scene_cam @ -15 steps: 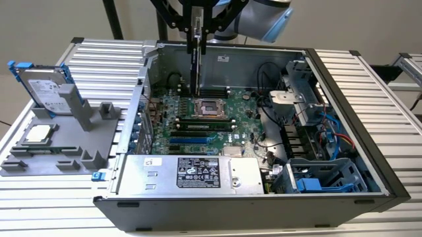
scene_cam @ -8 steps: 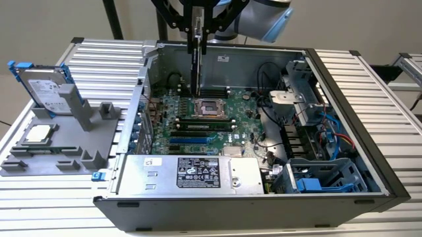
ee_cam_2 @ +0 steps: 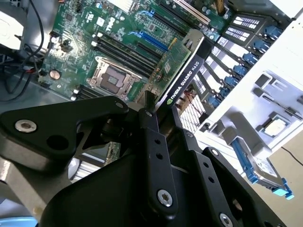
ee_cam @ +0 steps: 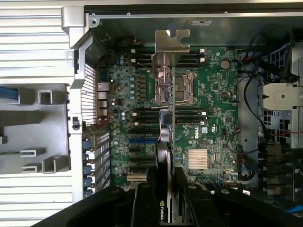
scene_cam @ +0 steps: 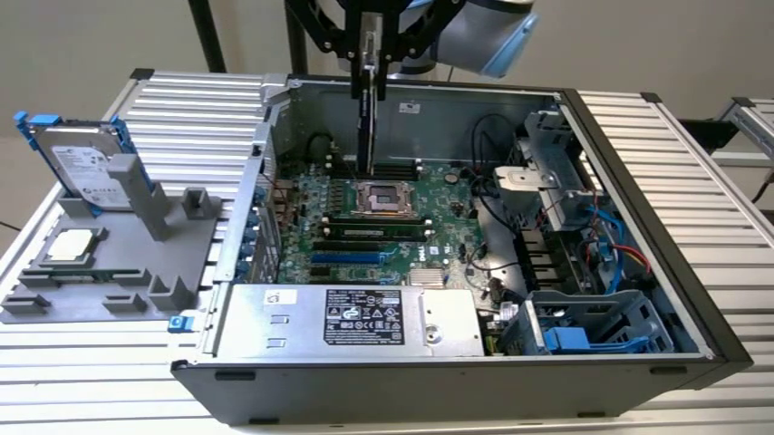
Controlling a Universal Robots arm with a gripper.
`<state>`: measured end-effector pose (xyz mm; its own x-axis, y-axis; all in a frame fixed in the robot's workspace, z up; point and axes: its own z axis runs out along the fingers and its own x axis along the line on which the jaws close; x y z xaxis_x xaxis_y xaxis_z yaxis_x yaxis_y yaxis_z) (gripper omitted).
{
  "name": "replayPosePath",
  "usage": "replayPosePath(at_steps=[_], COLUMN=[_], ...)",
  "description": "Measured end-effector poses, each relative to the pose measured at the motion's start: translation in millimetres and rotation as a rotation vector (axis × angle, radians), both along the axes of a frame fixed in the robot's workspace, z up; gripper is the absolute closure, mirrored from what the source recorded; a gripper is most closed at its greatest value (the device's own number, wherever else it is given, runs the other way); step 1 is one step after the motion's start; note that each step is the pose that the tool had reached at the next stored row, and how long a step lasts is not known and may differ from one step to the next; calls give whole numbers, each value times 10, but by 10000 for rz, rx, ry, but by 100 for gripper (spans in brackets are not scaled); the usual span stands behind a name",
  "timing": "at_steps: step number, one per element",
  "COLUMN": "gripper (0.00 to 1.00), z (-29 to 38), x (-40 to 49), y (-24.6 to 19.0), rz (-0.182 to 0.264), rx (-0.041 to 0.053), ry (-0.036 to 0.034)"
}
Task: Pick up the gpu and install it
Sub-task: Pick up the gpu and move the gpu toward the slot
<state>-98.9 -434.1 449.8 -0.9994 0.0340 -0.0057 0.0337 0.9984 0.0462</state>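
Pincer (scene_cam: 370,82) clamped on gpu (scene_cam: 365,136), card hanging edge-down above motherboard (scene_cam: 296,245)

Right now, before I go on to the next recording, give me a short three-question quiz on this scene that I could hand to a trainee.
1. Fill in: the hard drive propped on the grey fixture at the exterior view's left has ____ rails.
2. True or false: the gripper is shut on the gpu.
3. Pick one. The gpu hangs edge-down over: A) the grey fixture; B) the motherboard; C) the hard drive.
Key: 1 blue; 2 true; 3 B.
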Motion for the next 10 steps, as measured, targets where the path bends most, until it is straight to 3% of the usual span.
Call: replayPosePath(at_steps=[10], gripper=[100], z=[0], x=[128], y=[-1], rz=[0], rx=[1], ry=[0])
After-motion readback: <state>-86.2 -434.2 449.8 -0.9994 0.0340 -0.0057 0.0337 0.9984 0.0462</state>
